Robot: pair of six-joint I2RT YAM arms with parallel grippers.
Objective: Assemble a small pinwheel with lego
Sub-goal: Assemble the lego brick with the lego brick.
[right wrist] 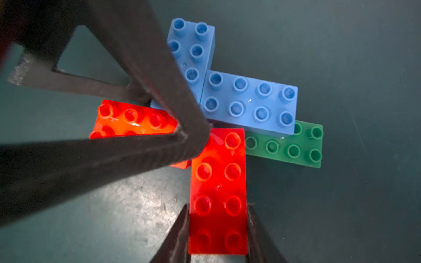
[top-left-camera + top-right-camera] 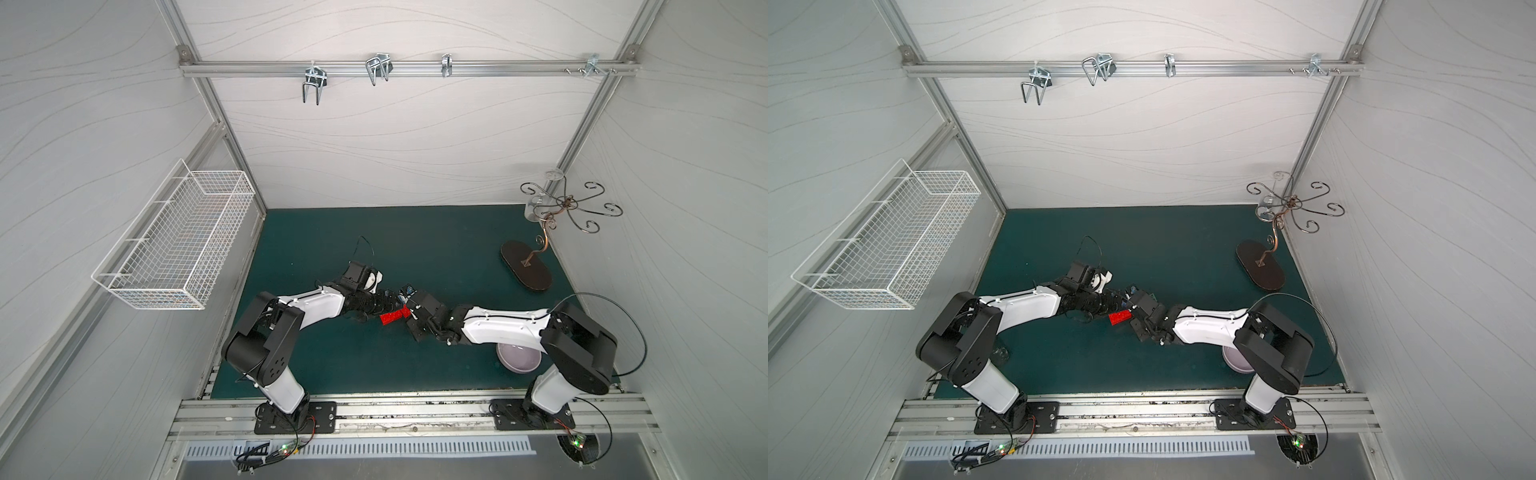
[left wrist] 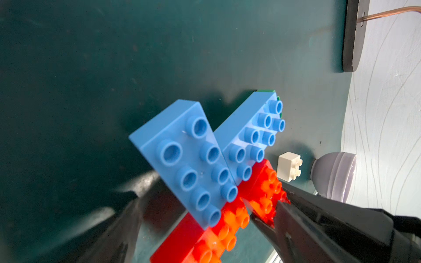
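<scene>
Glossy studded pinwheel (image 1: 227, 145), matte worktop (image 1: 341, 57).
Right end effector (image 1: 218, 206) clamps red brick (image 1: 217, 182); left end effector (image 3: 209, 195) spread; bowl (image 2: 519, 359) at four o'clock.

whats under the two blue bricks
A green brick lies under one blue brick, with one end sticking out. Under the other blue brick nothing shows: the brick itself covers that spot.

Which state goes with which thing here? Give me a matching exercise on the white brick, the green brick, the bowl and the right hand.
1 white brick
2 green brick
3 bowl
4 right hand

A partly under a blue brick
B shut on a red brick
C alone on the mat, joined to nothing
D partly hidden by the right arm in both top views

Pairs: 1-C, 2-A, 3-D, 4-B
</scene>
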